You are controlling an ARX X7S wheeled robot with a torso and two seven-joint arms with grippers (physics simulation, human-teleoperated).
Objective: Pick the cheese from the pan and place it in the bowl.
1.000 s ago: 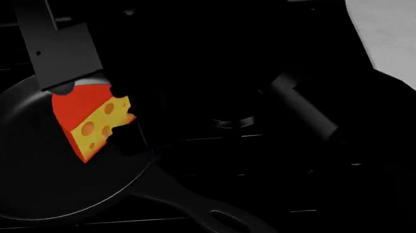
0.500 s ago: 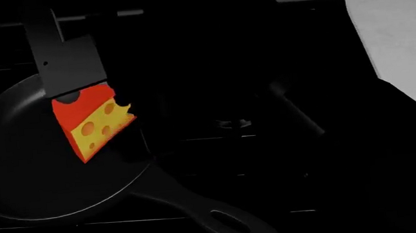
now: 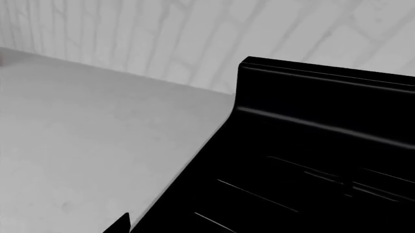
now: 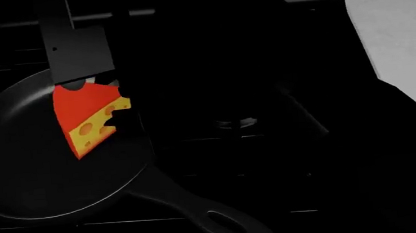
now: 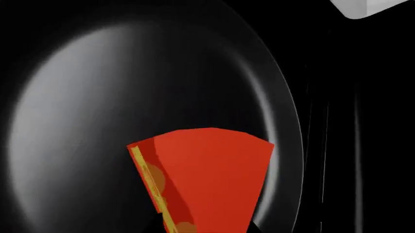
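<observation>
Early stage, nothing placed yet. The cheese (image 4: pixel 88 118) sits over the pan (image 4: pixel 16 167) in the head view, red-orange top up, yellow holed side facing the camera, toward the pan's far right part near the rim. A dark gripper body (image 4: pixel 78 54) is right above the wedge and overlaps its top edge; this is most likely the right gripper, since the right wrist view looks straight down on the cheese (image 5: pixel 204 177) against the pan (image 5: pixel 97 97) floor. Fingers are black on black, so I cannot tell whether they are spread, pressed together or pinching the wedge; dark notches along the cheese's right edge hint at a finger there, but that is only a guess. Cannot tell either whether the wedge rests on the pan floor or is slightly lifted. The left gripper is not visible: the left wrist view shows only a grey counter (image 3: pixel 84 145), a pale tiled wall (image 3: pixel 194 34) and the black stove (image 3: pixel 311 145) edge, well away from the action. The bowl shows in no view, so its place is unknown from here. Judgement: the grasp is under way or just made, roughly 1 of 3 steps. Left to do: secure grip, lift clear of the pan rim, carry to the bowl, release.
</observation>
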